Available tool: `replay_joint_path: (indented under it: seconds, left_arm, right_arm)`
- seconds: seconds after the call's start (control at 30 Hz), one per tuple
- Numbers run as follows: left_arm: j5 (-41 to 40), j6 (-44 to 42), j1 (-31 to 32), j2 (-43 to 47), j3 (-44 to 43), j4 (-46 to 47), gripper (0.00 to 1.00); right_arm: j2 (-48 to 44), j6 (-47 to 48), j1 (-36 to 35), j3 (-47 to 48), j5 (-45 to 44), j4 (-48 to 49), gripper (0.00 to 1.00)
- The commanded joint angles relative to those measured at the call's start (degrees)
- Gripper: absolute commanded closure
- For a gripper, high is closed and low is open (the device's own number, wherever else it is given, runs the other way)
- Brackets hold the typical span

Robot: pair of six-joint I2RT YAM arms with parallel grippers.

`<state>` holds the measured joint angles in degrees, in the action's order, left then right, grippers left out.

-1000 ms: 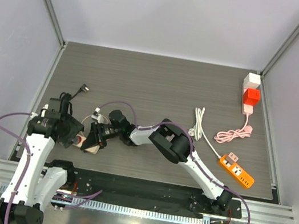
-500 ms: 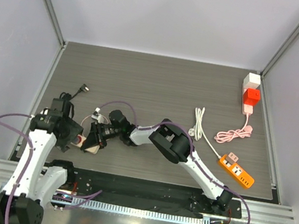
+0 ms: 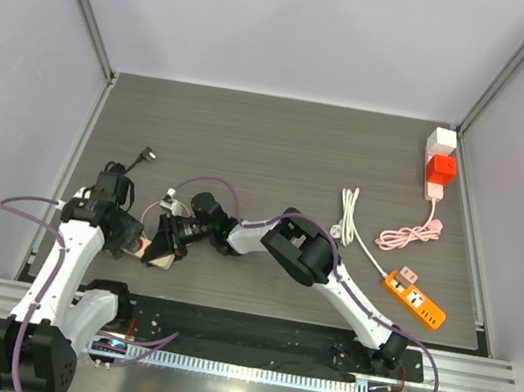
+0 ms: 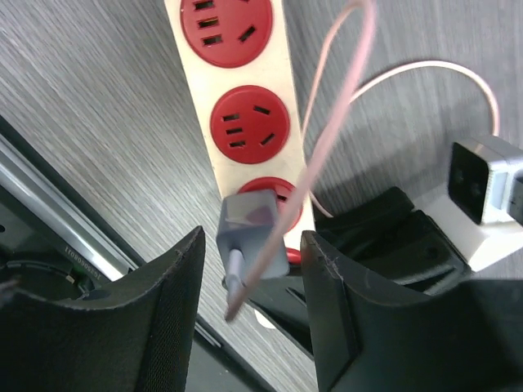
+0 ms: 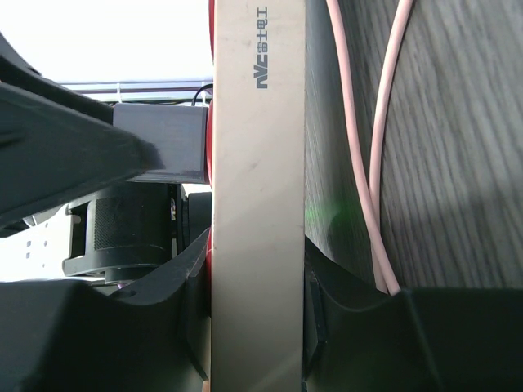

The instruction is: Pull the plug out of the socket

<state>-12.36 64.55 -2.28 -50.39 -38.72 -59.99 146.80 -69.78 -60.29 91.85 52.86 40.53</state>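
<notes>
A cream power strip (image 4: 245,122) with red sockets lies at the table's front left; it also shows in the top view (image 3: 160,259). A grey plug (image 4: 253,233) with a pink cable (image 4: 335,122) sits in its third socket. My left gripper (image 4: 252,238) is open, one finger on each side of the plug, with small gaps to both. My right gripper (image 5: 257,261) is shut on the strip's narrow edge (image 5: 257,163). The plug (image 5: 159,155) sticks out to the left in that view. In the top view both grippers, left (image 3: 135,243) and right (image 3: 166,242), meet at the strip.
A small white camera sits beside the right gripper. An orange power strip (image 3: 415,298), a coiled white cable (image 3: 345,216), a pink cable (image 3: 408,234) and red (image 3: 438,169) and white (image 3: 441,140) adapters lie at the right. A black cable (image 3: 136,159) lies far left.
My left arm's elbow has swung a little and its wrist has shifted slightly at the strip. The right arm and the strip have not moved.
</notes>
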Motion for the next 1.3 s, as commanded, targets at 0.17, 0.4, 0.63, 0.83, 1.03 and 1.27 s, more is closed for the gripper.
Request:
replay_joint_path:
  seconds: [0.17, 0.4, 0.63, 0.83, 1.03, 1.27]
  left_arm:
    - [-0.12, 1.10, -0.18, -0.32, 2.95, 3.74, 0.62]
    - [1.20, -2.24, -0.18, 1.60, 2.24, 3.39, 1.00]
    - [0.93, -1.80, -0.09, 5.22, 1.90, -0.21, 1.00]
    - [1.11, -2.24, -0.18, 5.48, 0.49, -1.72, 1.00]
    - [3.04, -2.68, -0.18, 5.92, 0.13, -0.92, 1.00]
    - [6.91, -2.77, -0.18, 6.62, 0.14, 1.27, 1.00]
  right_arm:
    - [-1.87, 5.09, 0.88, -0.80, -1.97, -2.74, 0.98]
    - [-2.13, 10.80, 0.88, 1.48, 0.05, -8.27, 0.61]
    - [-0.64, 13.44, 1.32, 5.79, 1.19, -12.93, 0.47]
    - [0.94, 15.29, 1.49, 9.30, 1.01, -17.33, 0.44]
    - [2.09, 13.62, 1.14, 10.28, 1.63, -15.75, 0.47]
    - [2.87, 13.88, -0.26, 10.36, 1.46, -16.45, 0.51]
